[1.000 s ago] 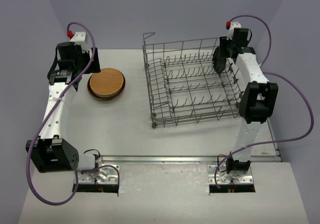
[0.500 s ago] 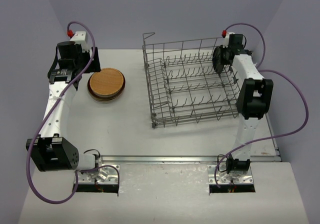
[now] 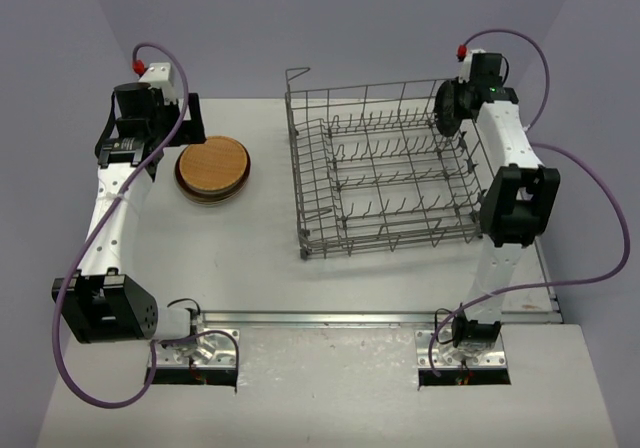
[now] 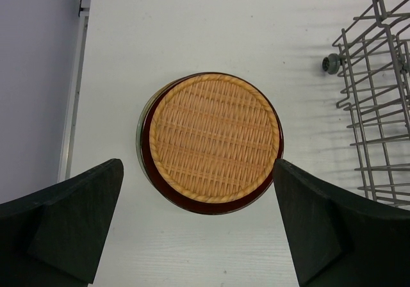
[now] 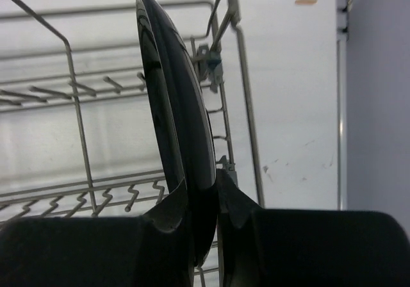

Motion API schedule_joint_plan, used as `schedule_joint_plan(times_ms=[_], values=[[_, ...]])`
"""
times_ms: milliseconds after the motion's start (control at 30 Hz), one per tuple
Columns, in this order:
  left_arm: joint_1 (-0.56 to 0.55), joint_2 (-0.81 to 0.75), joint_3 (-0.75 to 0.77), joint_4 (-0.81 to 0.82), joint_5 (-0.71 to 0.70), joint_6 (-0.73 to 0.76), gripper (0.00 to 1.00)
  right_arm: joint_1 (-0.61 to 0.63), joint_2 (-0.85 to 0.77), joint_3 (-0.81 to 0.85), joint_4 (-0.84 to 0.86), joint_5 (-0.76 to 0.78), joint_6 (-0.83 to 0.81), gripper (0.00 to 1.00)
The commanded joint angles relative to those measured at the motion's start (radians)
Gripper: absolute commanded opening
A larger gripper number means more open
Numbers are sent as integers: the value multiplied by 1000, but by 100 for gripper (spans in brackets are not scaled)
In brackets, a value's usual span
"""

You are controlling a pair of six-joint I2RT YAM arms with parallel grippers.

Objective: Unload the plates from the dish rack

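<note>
A stack of plates [image 3: 212, 168] lies flat on the table at the left, topped by an orange-tan woven-pattern one [image 4: 211, 143] over a dark brown rim. My left gripper [image 4: 197, 191] hangs open above the stack's near edge, touching nothing. The grey wire dish rack [image 3: 390, 240] stands at centre right. At its far right corner my right gripper [image 3: 447, 108] is shut on the edge of a dark plate [image 5: 179, 107] standing upright among the rack's wires [image 5: 73, 114]. No other plates show in the rack.
The rack's corner wheel [image 4: 331, 63] and left side [image 4: 378, 107] lie right of the stack. The table's left edge rail [image 4: 72, 107] runs close to the stack. A raised wire loop [image 3: 297, 71] sticks up at the rack's far left corner.
My right gripper closed on the dark plate and moved slightly to the right at the far right corner. My left gripper opened wider above the stack.
</note>
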Motion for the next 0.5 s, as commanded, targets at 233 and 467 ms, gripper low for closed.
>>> schedule_joint_plan(times_ms=[233, 467], values=[[-9, -125, 52, 60, 321, -48, 100, 12, -384, 98, 120, -122, 62, 0], [-23, -158, 6, 114, 865, -147, 97, 67, -582, -182, 123, -769, 325, 0]])
